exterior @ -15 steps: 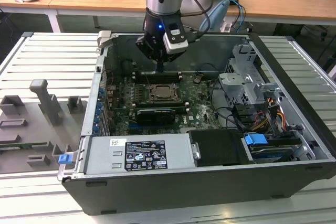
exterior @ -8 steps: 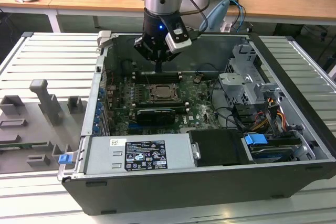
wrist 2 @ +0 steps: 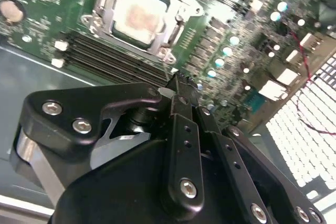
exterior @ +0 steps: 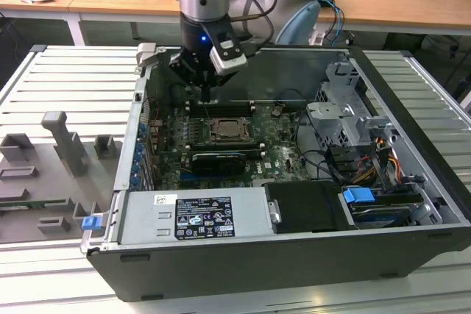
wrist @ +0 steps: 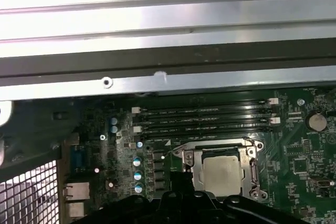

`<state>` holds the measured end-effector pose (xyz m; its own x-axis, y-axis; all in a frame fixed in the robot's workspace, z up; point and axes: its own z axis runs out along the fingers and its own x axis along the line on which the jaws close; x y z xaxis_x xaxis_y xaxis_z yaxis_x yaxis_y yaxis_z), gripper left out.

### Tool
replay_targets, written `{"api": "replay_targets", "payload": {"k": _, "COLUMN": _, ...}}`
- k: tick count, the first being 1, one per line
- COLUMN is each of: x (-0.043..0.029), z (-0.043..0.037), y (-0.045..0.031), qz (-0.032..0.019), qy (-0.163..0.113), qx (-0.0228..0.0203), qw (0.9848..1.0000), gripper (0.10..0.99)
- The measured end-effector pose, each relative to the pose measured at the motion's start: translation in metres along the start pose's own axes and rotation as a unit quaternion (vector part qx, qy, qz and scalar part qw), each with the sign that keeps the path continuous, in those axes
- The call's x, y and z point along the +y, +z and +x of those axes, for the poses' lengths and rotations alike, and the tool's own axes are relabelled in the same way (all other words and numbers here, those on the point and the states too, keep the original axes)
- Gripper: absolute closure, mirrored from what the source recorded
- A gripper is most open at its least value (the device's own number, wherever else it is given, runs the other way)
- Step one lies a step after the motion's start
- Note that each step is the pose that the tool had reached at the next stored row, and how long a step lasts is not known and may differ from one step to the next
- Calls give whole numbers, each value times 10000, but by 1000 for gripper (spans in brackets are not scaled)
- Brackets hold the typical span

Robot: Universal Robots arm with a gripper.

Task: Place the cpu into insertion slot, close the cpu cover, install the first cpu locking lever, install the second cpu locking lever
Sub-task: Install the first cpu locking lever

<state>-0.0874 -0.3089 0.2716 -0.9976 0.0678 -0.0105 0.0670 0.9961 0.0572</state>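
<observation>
The gripper is seen clenched, empty, above the memory slots. The cpu is seated in the insertion slot, framed by the cpu cover; the levers are hard to make out.

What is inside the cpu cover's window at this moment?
The cpu shows through the window of the cpu cover, its pale metal face framed by it, in both wrist views. The insertion slot beneath is covered by the chip, so its contacts cannot be seen.
</observation>
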Motion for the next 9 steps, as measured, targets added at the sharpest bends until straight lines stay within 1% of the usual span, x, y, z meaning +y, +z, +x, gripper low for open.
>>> {"api": "replay_targets", "payload": {"k": 5, "x": -8, "z": 92, "y": 22, "qz": 0, "qy": -112, "qx": 7, "qw": 9999, "gripper": 980}}
{"api": "replay_targets", "payload": {"k": 8, "x": -6, "z": 193, "y": 54, "qz": -1, "qy": -166, "qx": 10, "qw": 9999, "gripper": 980}}
{"api": "replay_targets", "payload": {"k": 9, "x": 1, "z": 204, "y": 62, "qz": -1, "qy": -170, "qx": 10, "qw": 9999, "gripper": 980}}
